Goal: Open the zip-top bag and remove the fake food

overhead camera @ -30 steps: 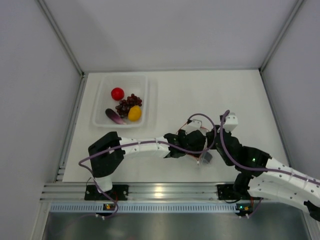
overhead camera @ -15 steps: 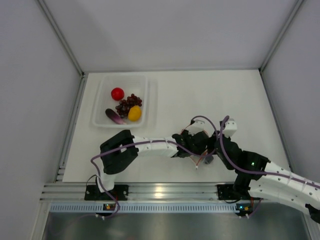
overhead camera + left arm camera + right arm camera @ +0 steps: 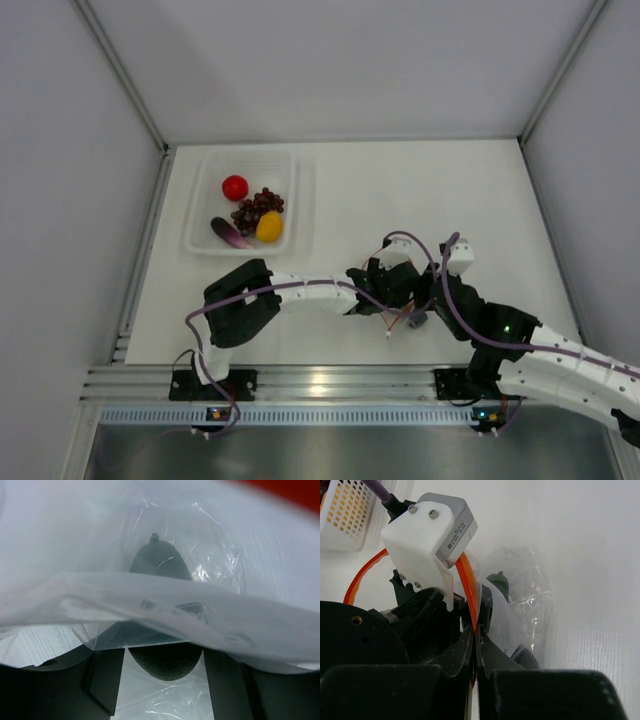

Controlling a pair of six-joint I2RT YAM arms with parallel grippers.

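Observation:
The zip-top bag (image 3: 402,318) lies at the front middle of the table, between both arms. My right gripper (image 3: 476,630) is shut on the bag's red-orange zipper strip (image 3: 470,592) and holds the mouth up. My left gripper (image 3: 164,652) reaches inside the clear bag (image 3: 215,540), its two fingers (image 3: 106,680) standing against both sides of the dark green oval (image 3: 165,665). The oval also shows through the plastic in the right wrist view (image 3: 498,582), beside the white label (image 3: 507,625). The red tomato (image 3: 235,187), grape bunch (image 3: 256,207), lemon (image 3: 269,227) and eggplant (image 3: 230,233) lie in the tray.
The rigid clear tray (image 3: 296,200) stands at the back left of the table. Both arms cross close together over the bag, the left gripper (image 3: 398,290) just left of the right gripper (image 3: 428,298). White walls close in the table on three sides.
My left arm has moved lower, pushing its gripper deeper into the bag. The right gripper and the bag have shifted slightly toward the front.

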